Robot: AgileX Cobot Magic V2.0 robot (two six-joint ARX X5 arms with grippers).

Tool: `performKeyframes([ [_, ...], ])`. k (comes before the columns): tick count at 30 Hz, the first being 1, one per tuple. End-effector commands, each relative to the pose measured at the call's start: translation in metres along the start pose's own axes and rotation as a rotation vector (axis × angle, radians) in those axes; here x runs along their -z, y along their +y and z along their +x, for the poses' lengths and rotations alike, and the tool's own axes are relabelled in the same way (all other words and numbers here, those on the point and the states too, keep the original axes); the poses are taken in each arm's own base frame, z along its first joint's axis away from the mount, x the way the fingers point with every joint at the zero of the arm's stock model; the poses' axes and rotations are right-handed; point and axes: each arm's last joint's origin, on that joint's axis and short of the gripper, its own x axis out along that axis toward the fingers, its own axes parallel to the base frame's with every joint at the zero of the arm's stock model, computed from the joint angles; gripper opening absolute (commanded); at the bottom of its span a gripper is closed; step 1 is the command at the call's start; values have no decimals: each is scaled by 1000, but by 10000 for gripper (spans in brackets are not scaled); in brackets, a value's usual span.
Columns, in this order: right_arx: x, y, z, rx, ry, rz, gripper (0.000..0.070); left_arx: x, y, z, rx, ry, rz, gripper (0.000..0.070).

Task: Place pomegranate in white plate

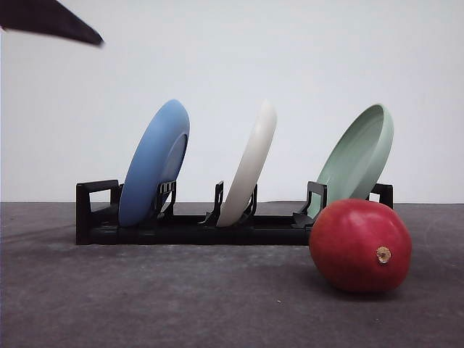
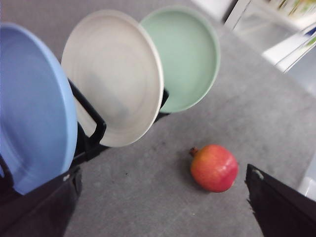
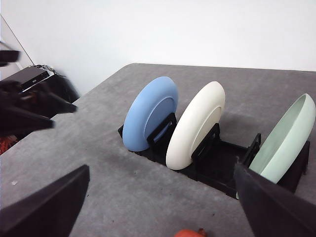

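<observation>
3 plates upright in black rack (image 1: pixel 181 228), white plate (image 1: pixel 250 167) central, pomegranate (image 1: pixel 360 246) outside on table, both hands apart.

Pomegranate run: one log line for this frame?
pomegranate: on table, ungrasped | white plate: upright in rack, middle slot | left pincer: open, above table | right pincer: open, empty

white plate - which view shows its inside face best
The left wrist view: the white plate faces the camera, its whole inner face visible. The front view catches it edge-on in the rack; the right wrist view shows mainly its back.
</observation>
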Motion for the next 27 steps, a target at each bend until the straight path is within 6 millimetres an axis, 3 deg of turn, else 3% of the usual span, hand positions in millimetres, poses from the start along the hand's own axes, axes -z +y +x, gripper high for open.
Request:
performKeyframes([
  [1, -5, 2, -2, -5, -17, -3, 596, -14, -4, 10, 4, -5, 40, 642],
  [17, -5, 2, -2, -4, -17, -2, 596, -81, -21, 138, -57, 204, 144, 638],
  [27, -5, 2, -2, -4, -17, -2, 596, -75, -13, 190, -41, 233, 148, 637],
])
